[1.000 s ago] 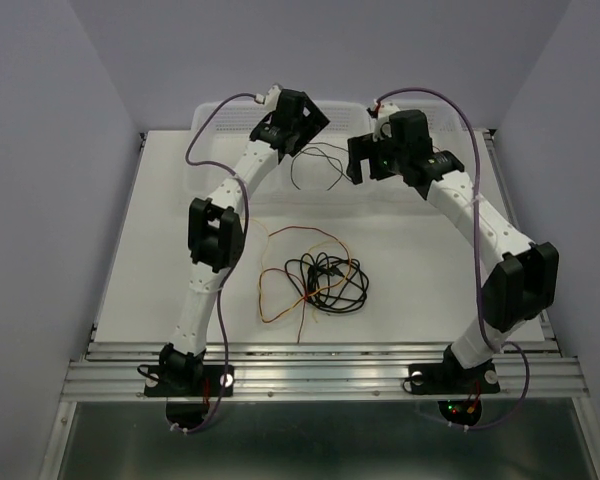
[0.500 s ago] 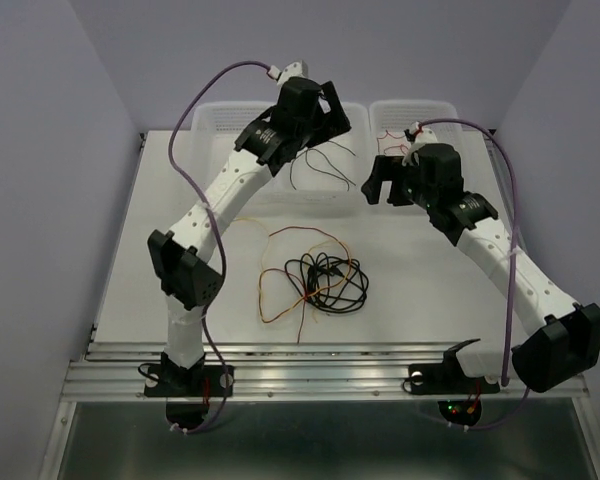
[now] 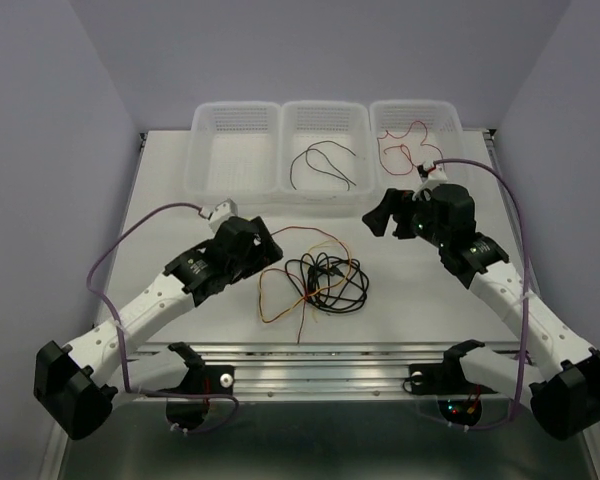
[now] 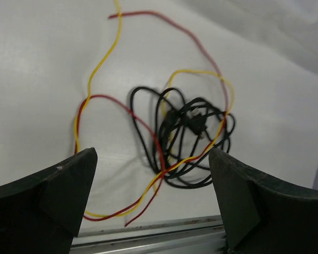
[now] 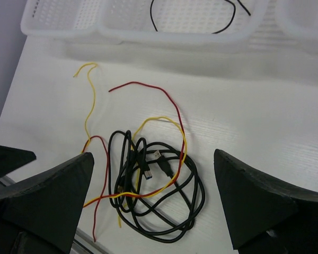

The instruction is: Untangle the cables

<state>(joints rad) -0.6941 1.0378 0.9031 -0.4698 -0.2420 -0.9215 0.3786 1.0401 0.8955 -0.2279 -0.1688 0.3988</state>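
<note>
The cables (image 3: 318, 282) lie in one loose knot on the counter (image 3: 180, 200), toward its near edge. A black cable (image 4: 193, 120) makes the coiled core. A red wire (image 5: 148, 87) and a yellow wire (image 5: 92, 98) thread through it and trail off toward the far side. Two more strands sit apart from the knot — a black one in the middle basket (image 3: 325, 105) and a red one in the right basket (image 3: 448, 112).

Both tools are empty. The left pincer (image 3: 264, 246) sits just left of the knot with its jaws wide apart. The right pincer (image 3: 380, 217), also spread wide, stands beyond the knot to its right, touching nothing.

We judge these strands to be very light, limp and a little springy, so they will drag their neighbours along and may slip from a shallow pinch. The best hold looks to be a free tail well clear of the coil — the red end or the yellow end on the far side. We would pinch it squarely across the strand while the other pincer pins the black coil down.
</note>
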